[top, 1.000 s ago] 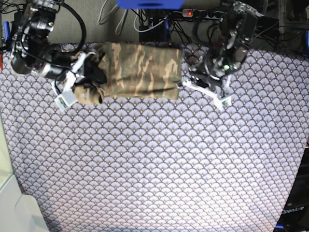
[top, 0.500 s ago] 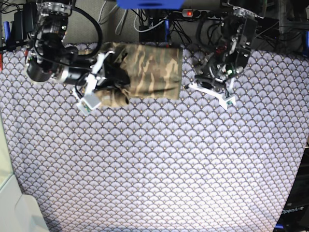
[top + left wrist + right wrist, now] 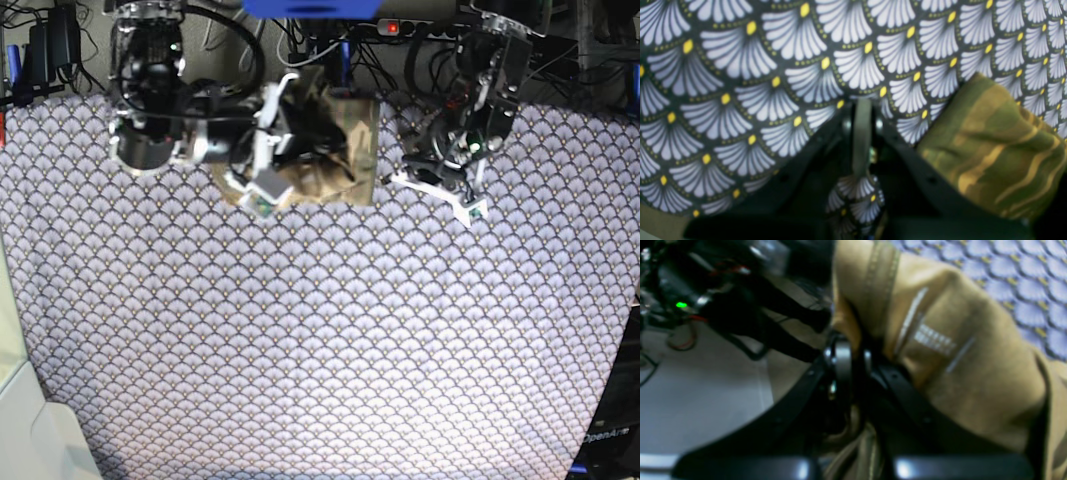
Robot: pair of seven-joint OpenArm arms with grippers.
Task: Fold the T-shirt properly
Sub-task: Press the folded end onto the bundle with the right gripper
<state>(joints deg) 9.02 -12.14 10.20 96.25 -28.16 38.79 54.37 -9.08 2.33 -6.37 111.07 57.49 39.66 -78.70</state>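
Observation:
The camouflage T-shirt [image 3: 345, 140] lies bunched at the back middle of the purple-white tablecloth [image 3: 320, 330]. My right gripper [image 3: 262, 190] is over its right part, shut on the cloth. In the right wrist view the gripper [image 3: 848, 353] pinches tan fabric [image 3: 973, 373] that drapes around the fingers, inner side and label showing. My left gripper [image 3: 440, 192] hovers above the tablecloth just right of the shirt. In the left wrist view it [image 3: 862, 113] looks shut, with the shirt's edge [image 3: 997, 150] beside it, not held.
Cables and a power strip [image 3: 410, 28] run along the back edge behind both arms. A blue object [image 3: 310, 6] sits at the top middle. A pale surface [image 3: 30, 430] borders the table's front left corner.
My right arm has swung rightward, carrying the shirt's left end over the rest, so the shirt is now a narrower bundle. My left arm has barely moved.

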